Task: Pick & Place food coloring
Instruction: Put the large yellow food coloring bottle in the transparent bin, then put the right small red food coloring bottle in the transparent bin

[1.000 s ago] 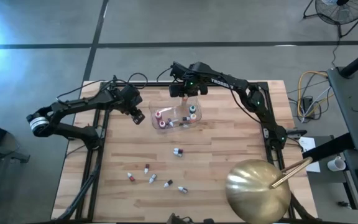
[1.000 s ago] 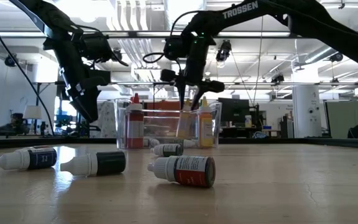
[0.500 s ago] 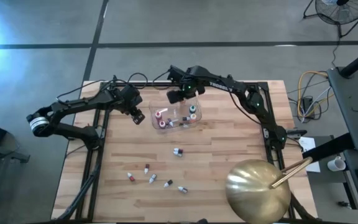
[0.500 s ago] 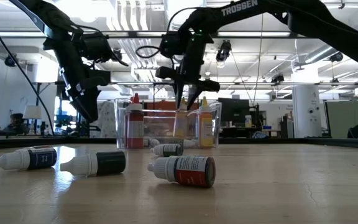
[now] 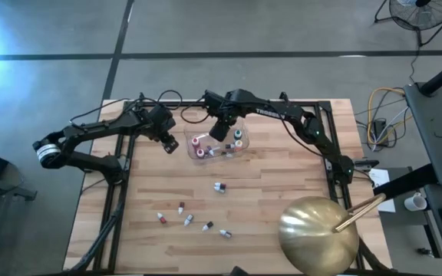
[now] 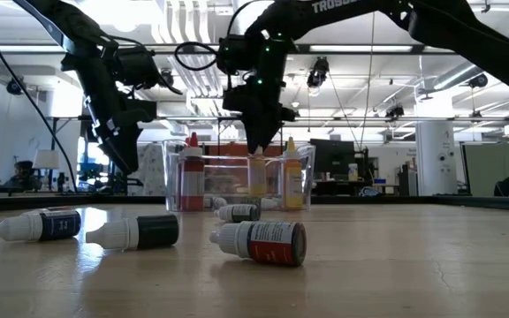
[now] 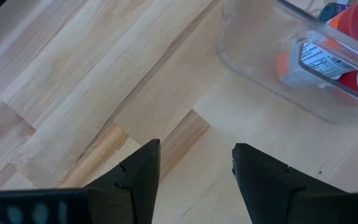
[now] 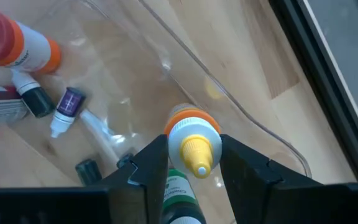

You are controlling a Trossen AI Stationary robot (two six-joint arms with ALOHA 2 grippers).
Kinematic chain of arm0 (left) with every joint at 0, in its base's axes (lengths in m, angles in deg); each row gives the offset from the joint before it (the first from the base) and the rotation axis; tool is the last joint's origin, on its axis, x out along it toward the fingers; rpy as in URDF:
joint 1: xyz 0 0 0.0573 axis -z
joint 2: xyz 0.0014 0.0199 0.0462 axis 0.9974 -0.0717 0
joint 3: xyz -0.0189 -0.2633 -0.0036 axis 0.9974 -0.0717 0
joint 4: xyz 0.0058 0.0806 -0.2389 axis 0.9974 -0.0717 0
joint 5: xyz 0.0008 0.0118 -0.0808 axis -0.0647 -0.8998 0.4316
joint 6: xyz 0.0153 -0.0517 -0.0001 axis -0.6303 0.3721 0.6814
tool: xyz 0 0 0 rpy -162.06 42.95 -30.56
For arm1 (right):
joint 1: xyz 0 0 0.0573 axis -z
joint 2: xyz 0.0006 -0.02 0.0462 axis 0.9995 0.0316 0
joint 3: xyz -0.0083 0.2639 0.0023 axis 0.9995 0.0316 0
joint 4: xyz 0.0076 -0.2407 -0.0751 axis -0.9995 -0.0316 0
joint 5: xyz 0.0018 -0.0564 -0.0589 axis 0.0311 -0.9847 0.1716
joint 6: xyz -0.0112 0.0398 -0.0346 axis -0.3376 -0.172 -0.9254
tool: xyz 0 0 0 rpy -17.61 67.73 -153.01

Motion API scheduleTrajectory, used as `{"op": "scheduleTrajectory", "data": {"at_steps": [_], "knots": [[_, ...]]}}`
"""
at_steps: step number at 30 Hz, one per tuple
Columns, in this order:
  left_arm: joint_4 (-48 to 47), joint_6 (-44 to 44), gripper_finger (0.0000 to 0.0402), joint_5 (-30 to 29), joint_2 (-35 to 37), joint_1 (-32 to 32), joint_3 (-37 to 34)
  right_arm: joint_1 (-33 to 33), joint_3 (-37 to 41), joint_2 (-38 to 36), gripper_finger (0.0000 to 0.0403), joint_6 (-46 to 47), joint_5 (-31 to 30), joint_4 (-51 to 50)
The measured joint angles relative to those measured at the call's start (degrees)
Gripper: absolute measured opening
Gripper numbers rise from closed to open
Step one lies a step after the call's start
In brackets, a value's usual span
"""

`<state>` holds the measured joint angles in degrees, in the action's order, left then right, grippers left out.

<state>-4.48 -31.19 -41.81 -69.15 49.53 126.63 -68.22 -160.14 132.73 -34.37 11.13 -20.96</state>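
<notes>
A clear plastic tub [image 5: 188, 146] stands at the far middle of the table, with several food coloring bottles [image 5: 198, 146] lying and standing in it. My right gripper [image 8: 194, 140] hangs over the tub [image 8: 166, 62], shut on a bottle with a yellow tip [image 8: 197, 155], a white collar and a yellow-orange body. More small bottles [image 5: 189, 220] lie on their sides on the near half of the table [image 6: 268, 241]. My left gripper [image 7: 194, 174] stands open just left of the tub, above the bare wood, with nothing between its fingers. My right gripper pinches the bottle between its two fingers at the white collar [image 8: 174, 134] below the yellow tip, one finger on each side. The fingers come from above, pointing steeply down. The bottle hangs upright below the fingers [image 6: 256, 172], inside the tub's walls; whether it touches the floor cannot be told.
A big gold dome [image 5: 318, 234] with a wooden stick [image 5: 359, 211] sits at the near right corner. Two bottles lie side by side mid-table. Black frame rails [image 5: 330, 153] run along the table's sides. Bare wood lies between the tub and the loose bottles.
My right gripper has carried the bottle a little toward the table's left edge above the tub and has rolled its wrist about the line it points along. The bottle has stayed upright in the hold.
</notes>
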Motion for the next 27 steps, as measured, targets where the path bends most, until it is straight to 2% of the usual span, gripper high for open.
{"op": "scheduleTrajectory", "data": {"at_steps": [7,12,27], "knots": [[-0.47,0.26,0.0174,-0.02,0.0,0.04,0.0,0.07,1.33,0.02,0.0122,-0.72,2.17,0.0],[-0.66,0.25,0.0174,-0.01,0.0,0.04,0.0,0.07,3.16,0.02,0.0138,-0.83,5.27,0.53],[-0.66,0.37,0.0174,-0.02,0.0,0.02,0.0,0.04,3.52,-0.8,0.0192,-0.59,4.4,2.05]]}}
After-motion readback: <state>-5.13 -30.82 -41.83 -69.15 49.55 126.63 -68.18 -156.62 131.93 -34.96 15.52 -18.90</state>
